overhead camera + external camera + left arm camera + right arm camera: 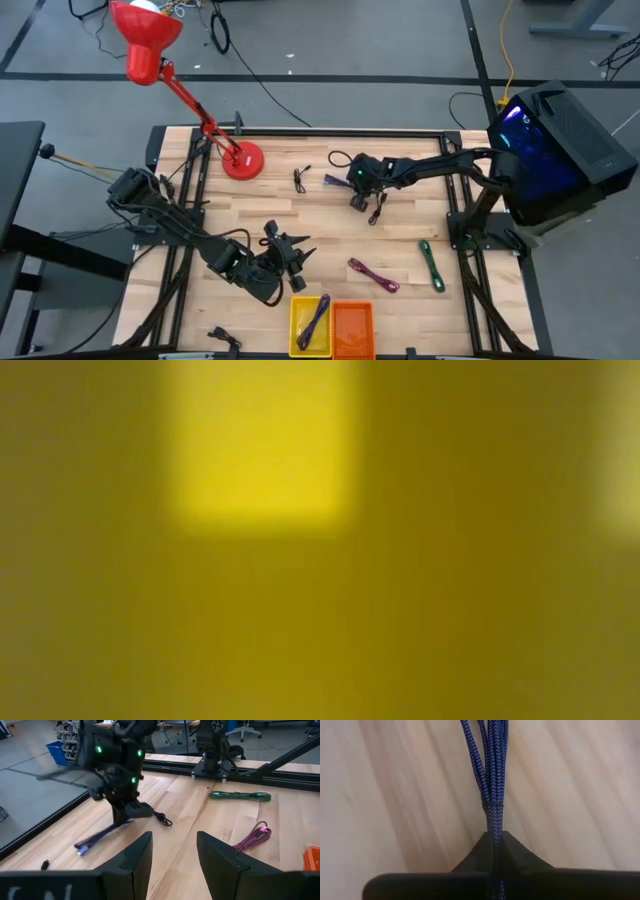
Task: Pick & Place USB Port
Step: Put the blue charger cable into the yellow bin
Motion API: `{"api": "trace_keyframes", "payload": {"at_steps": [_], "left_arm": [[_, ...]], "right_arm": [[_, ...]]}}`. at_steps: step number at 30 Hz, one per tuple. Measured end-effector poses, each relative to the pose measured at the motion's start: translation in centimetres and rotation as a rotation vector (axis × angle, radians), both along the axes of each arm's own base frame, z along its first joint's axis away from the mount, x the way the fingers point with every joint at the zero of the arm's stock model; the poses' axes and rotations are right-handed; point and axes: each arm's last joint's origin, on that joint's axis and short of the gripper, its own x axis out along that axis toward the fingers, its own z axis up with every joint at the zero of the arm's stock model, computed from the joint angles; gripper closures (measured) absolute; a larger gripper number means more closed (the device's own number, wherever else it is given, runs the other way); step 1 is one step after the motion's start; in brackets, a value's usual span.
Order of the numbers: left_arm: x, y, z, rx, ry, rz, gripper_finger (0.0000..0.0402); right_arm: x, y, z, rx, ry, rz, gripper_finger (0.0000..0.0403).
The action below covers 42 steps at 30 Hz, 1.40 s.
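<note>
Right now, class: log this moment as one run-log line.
right gripper: jaws shut on purple cable, table's far middle | left gripper: open, empty, near yellow bin | yellow bin: one purple cable inside

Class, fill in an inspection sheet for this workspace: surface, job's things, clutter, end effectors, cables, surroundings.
Surface: wooden table.
Job's things: purple cable; yellow bin holding one cable; orange bin; pink cable; green cable.
Clutter: red lamp.
End effectors: right end effector shut on the purple cable; left end effector open, empty, near the bins.
Cables: black cable on table; more on floor.
Surroundings: lit computer case.
</note>
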Motion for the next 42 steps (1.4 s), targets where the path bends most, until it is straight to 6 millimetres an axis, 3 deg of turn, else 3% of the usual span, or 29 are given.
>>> {"api": "trace_keyframes", "payload": {"at_steps": [5, 9, 14, 17, 22, 27, 42], "left_arm": [[0.2, 0.6, 0.1, 0.009, -0.013, 0.046, 0.0241], [0.7, 1.9, 0.1, 0.042, -0.033, 0.144, 0.0241], [2.0, 4.3, 0.9, 0.07, -0.031, 0.172, 0.0241], [3.4, 5.7, 2.3, 0.052, -0.086, 0.052, 0.0241], [5.0, 8.2, 5.0, 0.057, -0.283, -0.159, 0.0241], [5.3, 9.7, 5.6, 0.034, -0.345, -0.214, 0.0241], [5.3, 10.2, 5.6, 0.065, -0.329, -0.115, 0.0241]], "right_arm": [[0.6, 0.1, 4.9, -0.048, -0.115, 0.019, 0.0398], [0.2, 1.2, 10.1, -0.114, -0.287, 0.056, 0.0399], [-1.4, 3.8, 15.7, -0.127, -0.547, 0.153, 0.0399], [-2.0, 6.2, 17.8, -0.125, -0.656, 0.24, 0.0399], [-2.3, 10.3, 18.8, -0.152, -0.701, 0.354, 0.0399], [-2.5, 12.6, 18.9, -0.185, -0.694, 0.378, 0.0399], [-4.2, 13.0, 20.5, -0.239, -0.73, 0.364, 0.0399]]}}
